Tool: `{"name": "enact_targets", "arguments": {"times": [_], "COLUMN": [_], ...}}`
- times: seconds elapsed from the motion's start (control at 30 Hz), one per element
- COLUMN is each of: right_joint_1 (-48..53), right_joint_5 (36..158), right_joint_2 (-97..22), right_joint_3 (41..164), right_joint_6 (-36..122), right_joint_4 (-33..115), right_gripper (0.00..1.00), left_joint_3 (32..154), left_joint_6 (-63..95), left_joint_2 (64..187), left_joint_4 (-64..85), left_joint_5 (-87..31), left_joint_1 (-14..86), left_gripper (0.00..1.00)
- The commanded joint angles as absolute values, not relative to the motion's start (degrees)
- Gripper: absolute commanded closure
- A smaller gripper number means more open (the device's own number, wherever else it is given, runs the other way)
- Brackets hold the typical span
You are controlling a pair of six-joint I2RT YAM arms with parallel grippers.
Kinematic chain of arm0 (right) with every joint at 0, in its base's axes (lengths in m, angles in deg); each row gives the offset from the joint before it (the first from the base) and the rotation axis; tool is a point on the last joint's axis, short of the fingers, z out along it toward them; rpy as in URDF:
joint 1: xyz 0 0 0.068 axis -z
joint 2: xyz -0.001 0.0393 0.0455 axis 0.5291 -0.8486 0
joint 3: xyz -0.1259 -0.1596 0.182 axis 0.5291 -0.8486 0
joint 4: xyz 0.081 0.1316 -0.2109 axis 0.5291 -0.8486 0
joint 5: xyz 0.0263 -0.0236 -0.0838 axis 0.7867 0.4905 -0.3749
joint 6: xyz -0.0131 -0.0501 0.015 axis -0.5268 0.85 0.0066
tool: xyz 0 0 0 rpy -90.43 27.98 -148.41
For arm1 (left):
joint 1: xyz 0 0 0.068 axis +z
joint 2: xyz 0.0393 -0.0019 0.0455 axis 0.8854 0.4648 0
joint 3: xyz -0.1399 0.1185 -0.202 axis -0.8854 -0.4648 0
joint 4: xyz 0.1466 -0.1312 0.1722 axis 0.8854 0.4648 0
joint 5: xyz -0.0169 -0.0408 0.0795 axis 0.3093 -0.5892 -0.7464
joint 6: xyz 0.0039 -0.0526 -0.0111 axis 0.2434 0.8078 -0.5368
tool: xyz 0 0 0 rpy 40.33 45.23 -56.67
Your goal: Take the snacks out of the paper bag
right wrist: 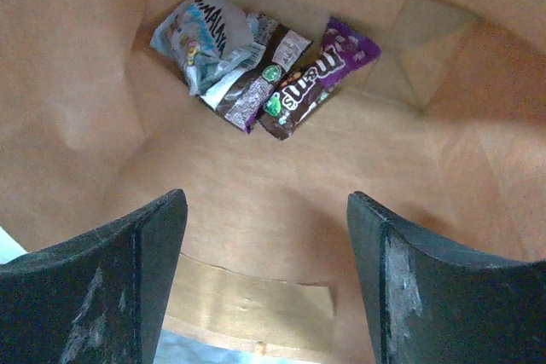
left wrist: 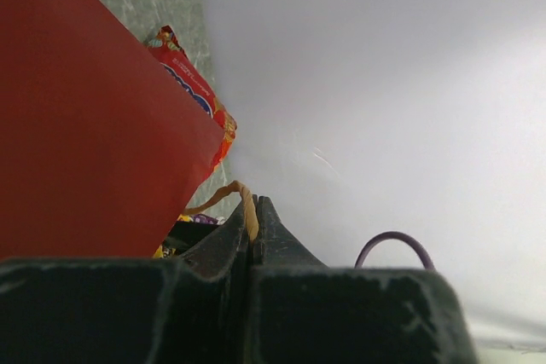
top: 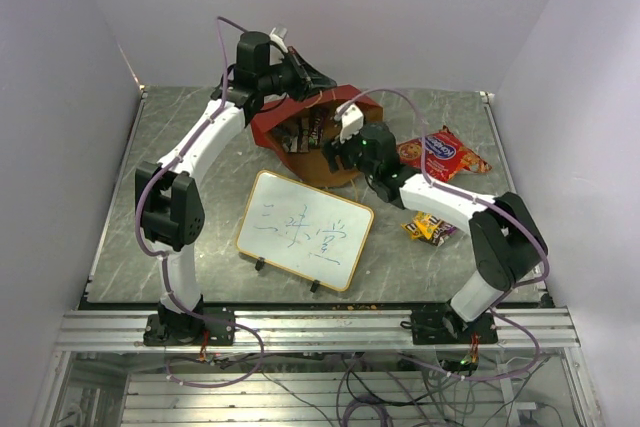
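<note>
**Top external view.** The paper bag (top: pixel 275 132) lies tipped at the far middle of the desk (top: pixel 180 137), its mouth turned toward the near right. The left jaws are at its far rim, close to the back wall. The right jaws reach into the mouth and show against the bag's kraft interior. A red chip bag (top: pixel 442 154) lies flat to the right of the paper bag, apart from it and near the desk's right edge. Two small packets (top: pixel 430 228), yellow and purple, lie beside the right arm's forearm. A framed whiteboard (top: pixel 305 230) sits just near of the paper bag, between the two arms. Bare desk shows at far left and far right.

**Left wrist view.** The left jaws are closed on a thin string handle (left wrist: pixel 245 199). The bag's red outer wall (left wrist: pixel 85 125) fills the left of the frame, and the chip bag (left wrist: pixel 192 83) shows past its edge. The plain wall takes up the right. A purple cable loop (left wrist: pixel 392 240) rises beside the jaws.

**Right wrist view.** This view shows the bag's kraft interior (right wrist: pixel 85 125). The right jaws stand wide apart and hold nothing. Beyond them, at the bag's bottom, lie a silver packet (right wrist: pixel 200 36), a brown candy packet (right wrist: pixel 294 91), a purple packet (right wrist: pixel 345 44) and what appears to be one more brown wrapper (right wrist: pixel 254 83), overlapping. Kraft walls close in on both sides.
</note>
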State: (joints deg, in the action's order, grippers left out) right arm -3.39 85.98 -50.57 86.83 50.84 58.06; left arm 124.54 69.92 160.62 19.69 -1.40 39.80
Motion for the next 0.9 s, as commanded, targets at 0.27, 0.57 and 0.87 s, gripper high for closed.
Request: {"name": "enact_targets", "arguments": {"times": [0.27,0.57,0.87], "right_joint_1": [-1.2,-0.8,0.1], "right_joint_5": [107.9,117.4,119.0], "right_joint_2": [-54.5,-68.0,-80.3], "right_joint_3": [79.9,90.8,104.9], "right_joint_6": [101.0,105.4,117.7], "right_joint_4": [68.9,75.6,68.2], "right_gripper": [0.26,0.27,0.27], "left_joint_3": [131.3,132.8,134.7], "left_joint_6": [66.2,64.6,62.9], "left_joint_2": [161.2,161.6,162.5], "left_joint_4": [25.2,28.1,30.7], "left_joint_5": [1.8,3.1,4.3], "left_joint_1": [39.3,39.2,39.2], "left_gripper": [0.93,0.93,0.93]}}
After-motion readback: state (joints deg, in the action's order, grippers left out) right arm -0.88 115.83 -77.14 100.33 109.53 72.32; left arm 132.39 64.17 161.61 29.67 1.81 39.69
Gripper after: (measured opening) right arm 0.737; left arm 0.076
